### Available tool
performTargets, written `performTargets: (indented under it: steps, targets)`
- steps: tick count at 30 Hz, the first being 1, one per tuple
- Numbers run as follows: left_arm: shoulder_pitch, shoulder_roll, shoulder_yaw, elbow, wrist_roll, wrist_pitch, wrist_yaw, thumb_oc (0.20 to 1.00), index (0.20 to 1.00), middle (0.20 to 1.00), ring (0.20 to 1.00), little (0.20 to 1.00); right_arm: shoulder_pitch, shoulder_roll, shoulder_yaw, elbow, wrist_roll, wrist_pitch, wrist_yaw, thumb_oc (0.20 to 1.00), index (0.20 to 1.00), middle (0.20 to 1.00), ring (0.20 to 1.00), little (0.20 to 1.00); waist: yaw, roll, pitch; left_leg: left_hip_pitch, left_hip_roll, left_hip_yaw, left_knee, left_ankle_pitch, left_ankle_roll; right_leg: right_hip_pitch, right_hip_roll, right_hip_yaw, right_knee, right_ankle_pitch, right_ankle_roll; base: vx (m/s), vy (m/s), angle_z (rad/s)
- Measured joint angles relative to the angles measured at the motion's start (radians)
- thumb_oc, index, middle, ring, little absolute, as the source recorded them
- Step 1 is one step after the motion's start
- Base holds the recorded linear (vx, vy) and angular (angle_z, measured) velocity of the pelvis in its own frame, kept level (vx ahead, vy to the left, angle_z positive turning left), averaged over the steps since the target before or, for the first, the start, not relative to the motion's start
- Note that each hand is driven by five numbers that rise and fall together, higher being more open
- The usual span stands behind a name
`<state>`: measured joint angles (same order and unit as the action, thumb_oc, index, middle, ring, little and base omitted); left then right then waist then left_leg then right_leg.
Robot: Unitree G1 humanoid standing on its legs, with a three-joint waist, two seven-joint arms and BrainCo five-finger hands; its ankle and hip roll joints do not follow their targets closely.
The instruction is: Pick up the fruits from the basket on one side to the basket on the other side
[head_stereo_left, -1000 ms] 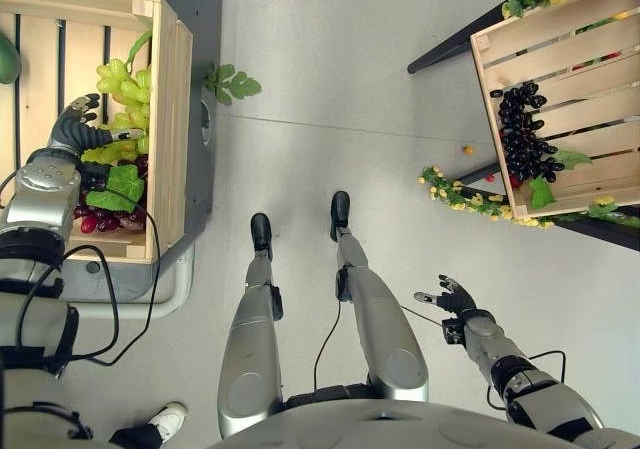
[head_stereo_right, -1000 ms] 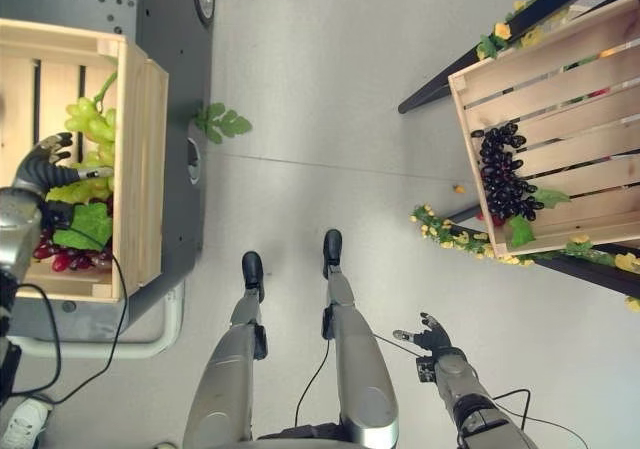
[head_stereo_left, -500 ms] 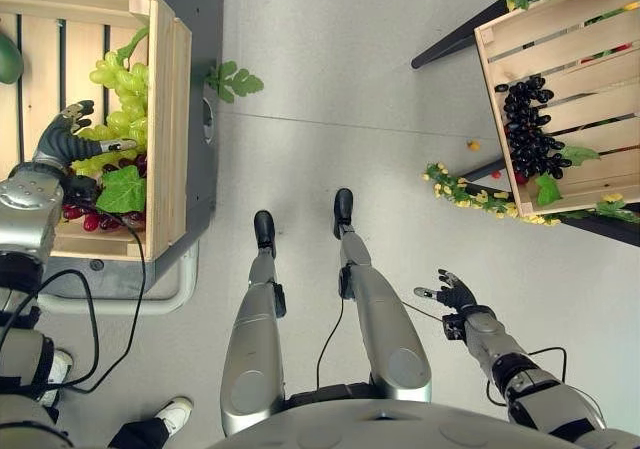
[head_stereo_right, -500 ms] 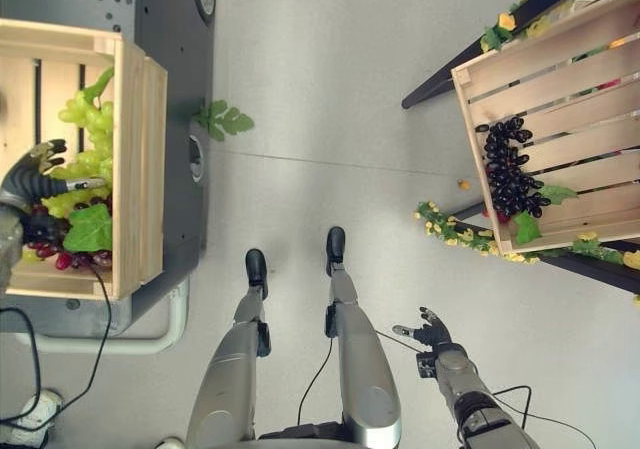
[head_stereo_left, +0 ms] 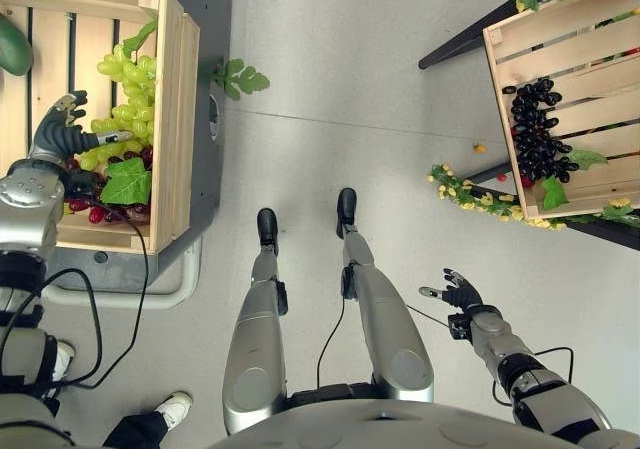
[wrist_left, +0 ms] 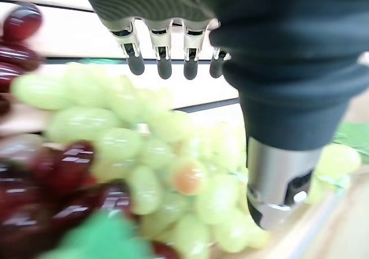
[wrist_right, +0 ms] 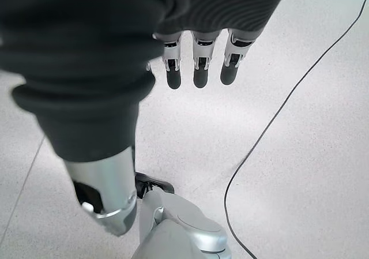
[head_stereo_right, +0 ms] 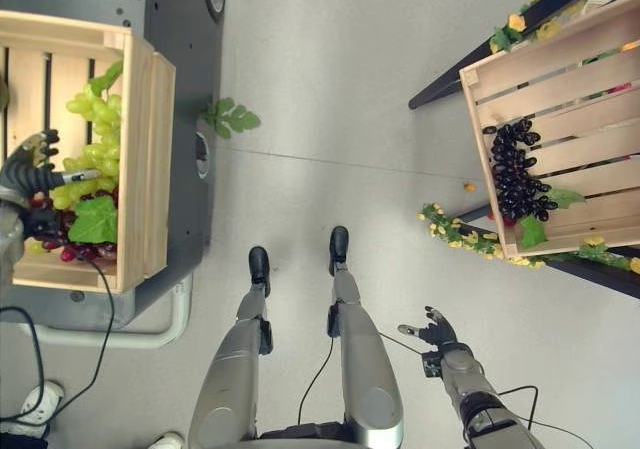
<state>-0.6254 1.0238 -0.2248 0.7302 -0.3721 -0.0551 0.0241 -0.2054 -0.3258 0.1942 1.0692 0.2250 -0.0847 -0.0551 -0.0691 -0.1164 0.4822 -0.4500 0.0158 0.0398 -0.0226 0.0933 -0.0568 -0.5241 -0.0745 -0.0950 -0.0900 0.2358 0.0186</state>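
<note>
I can't read any text, label, number or sign here. The slatted pale wooden crate (head_stereo_left: 172, 119) at my nine o'clock has boards without lettering, and so does the second pale wooden crate (head_stereo_left: 560, 44) at two o'clock. The grey floor (head_stereo_left: 340, 89) carries no markings.

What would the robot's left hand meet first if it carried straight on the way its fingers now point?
Most likely the green grapes: the left hand hangs open just over that bunch in the wooden crate, though depth is hard to judge.
</note>
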Motion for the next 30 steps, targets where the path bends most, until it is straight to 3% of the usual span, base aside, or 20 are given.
performTargets:
  steps: [9,27,30]
  targets:
    - [-0.074,-0.037,-0.038,0.011,0.086,0.0,0.039,1.0,1.0,1.0,1.0,1.0,0.002,0.0,0.002,0.0,0.0,-0.002,-0.007,1.0,1.0,1.0,1.0,1.0,-0.029,-0.001,0.001,-0.002,0.0,0.0,-0.002,0.0,0.0,-0.003,0.0,0.002,0.0,0.0,0.0,0.0,0.0,0.0]
    - [-0.126,-0.087,-0.075,0.065,0.172,0.021,0.056,1.0,1.0,1.0,1.0,1.0,0.004,0.0,0.004,-0.001,0.0,-0.004,-0.015,1.0,1.0,1.0,1.0,1.0,-0.03,-0.006,0.002,-0.018,-0.002,0.001,-0.003,0.0,0.001,-0.02,0.0,0.004,0.0,0.002,0.001,0.0,0.0,0.0]
    - [-0.149,-0.134,-0.05,0.12,0.203,0.02,0.078,1.0,1.0,1.0,1.0,1.0,0.006,0.0,0.011,0.001,-0.001,-0.004,-0.018,1.0,1.0,1.0,1.0,1.0,-0.027,-0.009,0.004,-0.018,-0.002,0.002,-0.002,0.001,0.001,-0.02,0.0,0.004,0.0,0.003,0.0,0.0,0.0,0.0]
